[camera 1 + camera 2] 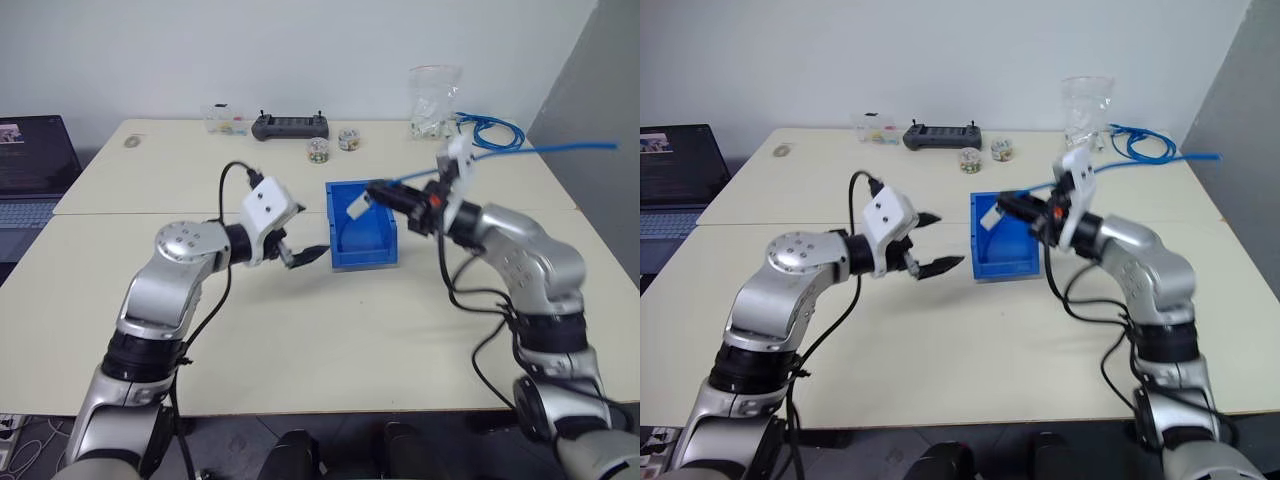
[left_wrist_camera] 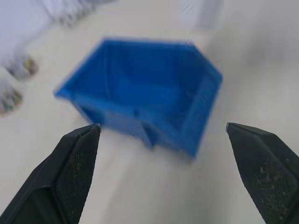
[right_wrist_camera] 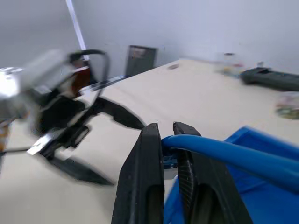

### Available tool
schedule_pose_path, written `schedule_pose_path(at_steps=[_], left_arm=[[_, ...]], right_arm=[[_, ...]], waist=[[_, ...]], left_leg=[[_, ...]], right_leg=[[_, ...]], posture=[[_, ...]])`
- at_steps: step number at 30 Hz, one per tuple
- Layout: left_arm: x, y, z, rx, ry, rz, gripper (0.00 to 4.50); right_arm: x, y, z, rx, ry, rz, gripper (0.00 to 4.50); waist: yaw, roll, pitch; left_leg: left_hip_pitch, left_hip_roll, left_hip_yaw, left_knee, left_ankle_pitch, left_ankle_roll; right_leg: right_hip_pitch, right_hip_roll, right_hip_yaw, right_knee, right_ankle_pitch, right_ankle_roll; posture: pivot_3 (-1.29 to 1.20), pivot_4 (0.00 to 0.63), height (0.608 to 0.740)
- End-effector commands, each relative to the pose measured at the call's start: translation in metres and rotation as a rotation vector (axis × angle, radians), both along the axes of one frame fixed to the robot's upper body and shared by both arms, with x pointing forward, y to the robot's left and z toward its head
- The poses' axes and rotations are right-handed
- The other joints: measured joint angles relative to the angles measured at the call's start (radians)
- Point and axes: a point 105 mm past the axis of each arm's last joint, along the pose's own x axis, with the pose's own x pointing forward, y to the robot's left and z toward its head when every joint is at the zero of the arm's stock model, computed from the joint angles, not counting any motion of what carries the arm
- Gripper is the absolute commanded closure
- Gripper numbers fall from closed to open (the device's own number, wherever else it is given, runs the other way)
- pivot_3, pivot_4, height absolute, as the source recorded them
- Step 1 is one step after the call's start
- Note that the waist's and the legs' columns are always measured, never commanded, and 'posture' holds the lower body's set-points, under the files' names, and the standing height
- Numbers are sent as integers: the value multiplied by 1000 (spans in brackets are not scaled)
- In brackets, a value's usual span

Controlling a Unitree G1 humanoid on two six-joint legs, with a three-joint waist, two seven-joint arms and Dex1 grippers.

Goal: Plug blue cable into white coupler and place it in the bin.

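We look down on a wide cream table [image 1: 300, 330] with a blue open-top bin [image 1: 362, 229] resting near its middle, between our two arms. Our left gripper [image 1: 930, 242] hangs just beside the bin's left wall, raised off the tabletop, with its two black fingers spread wide and nothing between them; from the left wrist the bin [image 2: 140, 100] sits straight ahead, framed by those parted fingers, clear of both. Our right gripper [image 1: 385, 194] hovers over the bin's right half, pointing toward the left gripper, its fingers pressed together and pinching the blue cable [image 3: 224, 154] close to its end. From that pinch the cable [image 1: 540, 150] runs back over the right arm and out past the table's right edge, held in the air. The white coupler [image 1: 361, 207] sits on the cable's tip, just beyond the right fingertips, tilted and suspended above the bin's interior; we cannot tell whether it touches the bin's wall. At the far edge of the table lie a coiled bundle of blue cable [image 1: 490, 130], a clear plastic bag [image 1: 434, 100], a dark controller [image 1: 290, 126] and two small round containers [image 1: 333, 145]. A laptop [image 1: 30, 170] stands open off the table's left side.
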Motion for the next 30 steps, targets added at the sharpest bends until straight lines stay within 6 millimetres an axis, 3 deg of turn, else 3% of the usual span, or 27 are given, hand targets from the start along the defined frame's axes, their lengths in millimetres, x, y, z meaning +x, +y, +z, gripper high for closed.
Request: schedule_pose_path(at_steps=[1,2,4,9,14,20,25,30], left_arm=[[7,-2,4,41,-58,15,0],[10,-2,5,49,-67,20,0],[14,-3,7,53,-81,30,0],[17,-2,7,63,-80,34,0],[20,7,8,49,-67,56,0],[21,27,-3,116,-61,104,0],[12,45,-4,27,-43,148,0],[3,52,-7,-23,-14,151,0]], right_arm=[[38,-5,-4,-33,49,-104,4389],[46,-5,-7,-61,68,-119,4389],[56,-8,-15,-120,110,-117,3688],[56,-37,-21,-285,146,-70,2669],[39,-66,-19,-375,166,-6,1430],[-3,-86,-35,-527,123,95,73],[-43,-97,-34,-479,59,111,73],[-85,-84,-20,-260,90,190,73]], waist=[[-4,0,0],[-4,0,0],[-4,0,0],[0,0,0],[1,0,0],[-4,0,0],[0,0,1],[3,0,1]], left_leg=[[0,0,2,-1,0,0],[-2,0,3,-1,1,-1],[-10,0,5,0,3,-6],[-23,-1,5,2,4,-6],[-28,-2,7,3,4,-6],[-27,-1,6,2,4,-6],[-26,-1,7,5,3,-5],[-26,0,4,8,2,-2]], right_leg=[[-1,0,2,0,0,0],[-4,0,2,1,0,0],[-14,0,4,3,0,-1],[-23,-1,4,2,1,-1],[-27,-2,4,1,1,-1],[-27,-2,4,3,1,-1],[-27,-1,4,8,1,-1],[-27,-2,3,12,1,-1]], posture=[[0,150,740],[0,150,740],[0,150,740],[0,150,740],[0,150,740],[0,150,740],[0,150,740],[0,150,740]])
